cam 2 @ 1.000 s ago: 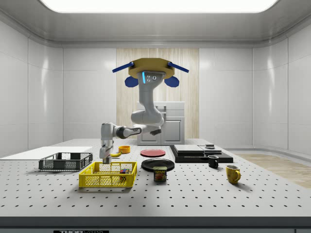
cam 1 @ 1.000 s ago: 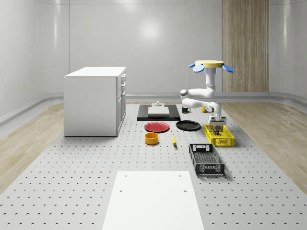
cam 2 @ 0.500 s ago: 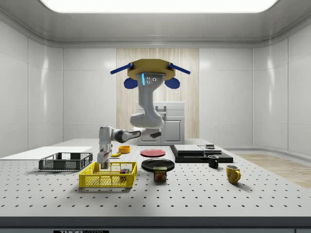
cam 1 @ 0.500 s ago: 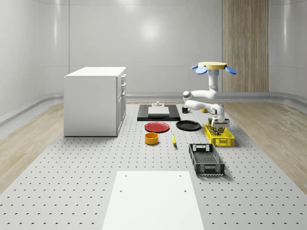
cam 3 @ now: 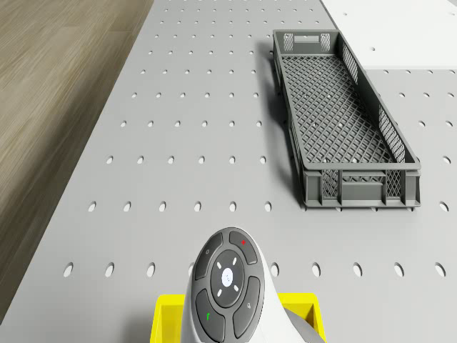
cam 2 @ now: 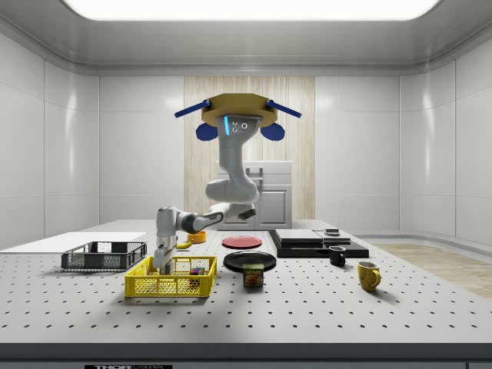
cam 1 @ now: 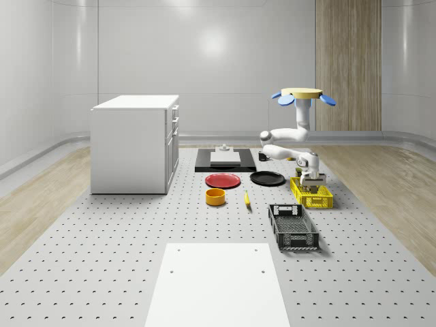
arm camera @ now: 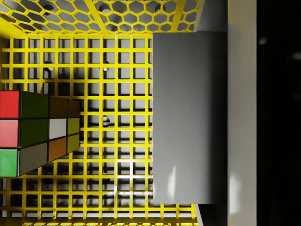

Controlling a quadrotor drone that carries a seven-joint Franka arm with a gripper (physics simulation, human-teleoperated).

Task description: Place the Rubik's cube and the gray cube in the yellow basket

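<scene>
The drone (cam 2: 238, 117) hovers beside the yellow basket (cam 2: 171, 284); the gripper (cam 2: 160, 264) reaches inside, clamped on the gray cube (arm camera: 188, 117), near the Rubik's cube (arm camera: 37, 133).

A wide gray counter (cam 1: 102, 259) dotted with holes is seen carrying everything. On it are set a white cabinet (cam 1: 134, 143), a black slab (cam 1: 225, 161) bearing a pale block, a red plate (cam 1: 223, 180), a black plate (cam 1: 267, 178), an orange bowl (cam 1: 216, 197), a banana (cam 1: 246, 198), a yellow basket (cam 1: 311, 193), a gray crate (cam 1: 293, 227), a white sheet (cam 1: 216, 286), a tin (cam 2: 253, 275) and two mugs, one black (cam 2: 337, 256), one yellow (cam 2: 368, 275).
</scene>
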